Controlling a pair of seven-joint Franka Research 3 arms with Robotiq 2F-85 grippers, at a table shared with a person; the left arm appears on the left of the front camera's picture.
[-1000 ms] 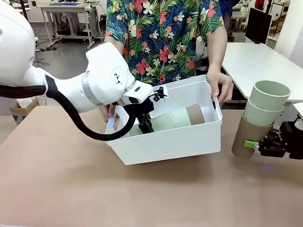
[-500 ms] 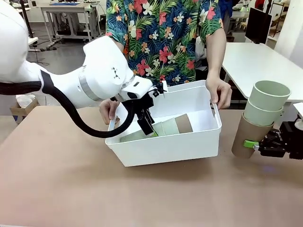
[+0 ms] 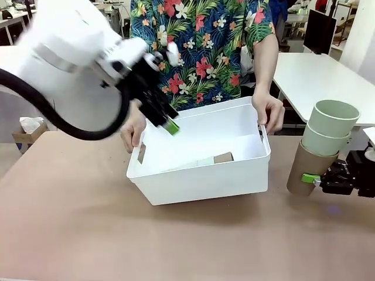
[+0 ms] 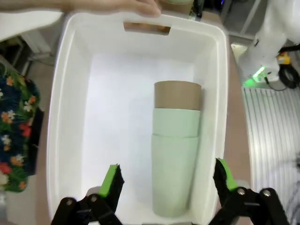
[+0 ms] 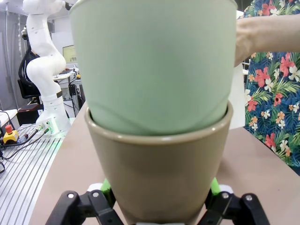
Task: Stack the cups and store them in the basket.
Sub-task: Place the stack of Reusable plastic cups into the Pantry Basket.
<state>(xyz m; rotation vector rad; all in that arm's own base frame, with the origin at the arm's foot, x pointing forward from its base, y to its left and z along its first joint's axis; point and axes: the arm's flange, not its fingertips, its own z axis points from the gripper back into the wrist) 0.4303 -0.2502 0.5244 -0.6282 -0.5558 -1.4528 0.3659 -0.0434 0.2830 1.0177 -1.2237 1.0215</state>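
A white basket (image 3: 199, 182) stands mid-table, with a stack of cups (image 3: 205, 161) lying on its side inside. From above, that stack reads as a tan cup (image 4: 178, 95) nested with two mint green cups (image 4: 175, 154) along one long wall of the basket (image 4: 70, 117). My left gripper (image 3: 168, 122) hangs open over the basket's left end, holding nothing; in its own view the left gripper (image 4: 168, 180) straddles the stack from above. At the table's right, my right gripper (image 3: 310, 178) is shut on the tan bottom cup (image 3: 306, 170) of an upright stack with two mint cups (image 3: 328, 129). That right gripper (image 5: 159, 188) clamps the tan cup (image 5: 159, 164) under a mint cup (image 5: 154, 65).
A person at the far side holds the basket's short ends with one hand (image 3: 133, 132) on the left and the other hand (image 3: 269, 111) on the right. A white table (image 3: 316, 76) stands behind on the right. Bare brown tabletop (image 3: 117, 234) lies in front of the basket.
My left gripper has risen up and left out of the basket, leaving the lying stack inside. The tilted basket has settled flatter. The right arm and its stack have not moved.
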